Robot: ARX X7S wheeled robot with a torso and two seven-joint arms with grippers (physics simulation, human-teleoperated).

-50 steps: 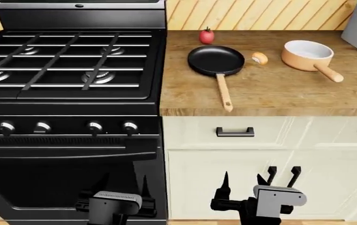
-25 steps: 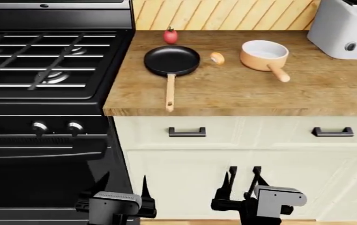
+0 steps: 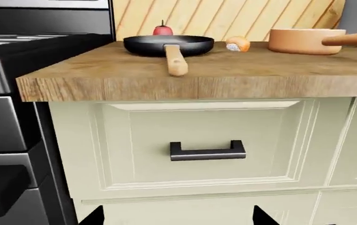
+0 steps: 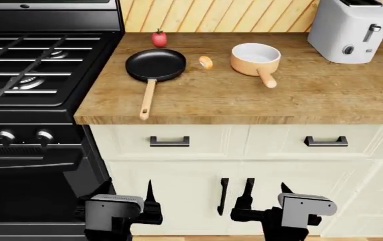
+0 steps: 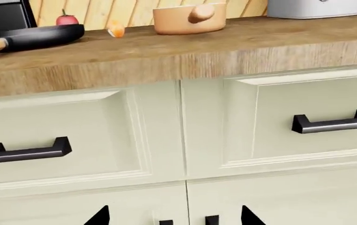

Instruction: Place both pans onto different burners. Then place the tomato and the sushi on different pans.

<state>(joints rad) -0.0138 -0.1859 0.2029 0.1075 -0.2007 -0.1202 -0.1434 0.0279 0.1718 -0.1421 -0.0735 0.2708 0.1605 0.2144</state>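
Observation:
The black frying pan (image 4: 155, 65) lies on the wooden counter, its wooden handle toward the front edge. The red tomato (image 4: 158, 38) sits just behind it. The sushi (image 4: 205, 62) lies between the frying pan and the orange-tan saucepan (image 4: 255, 57). The stove's burners (image 4: 27, 83) are at the left under the grates. My left gripper (image 4: 128, 193) and right gripper (image 4: 264, 201) are open and empty, low in front of the cabinets, far below the counter. The left wrist view shows the frying pan (image 3: 167, 44), tomato (image 3: 162, 29), sushi (image 3: 237, 44) and saucepan (image 3: 298, 41).
A white toaster (image 4: 348, 30) stands at the back right of the counter (image 4: 245, 100). Cream drawers and doors with black handles (image 4: 169, 141) face the grippers. The black oven front (image 4: 24, 175) is at the left.
The whole view has shifted right along the counter: the stove slid toward the left edge and the toaster came fully into view. Both grippers stay low and open.

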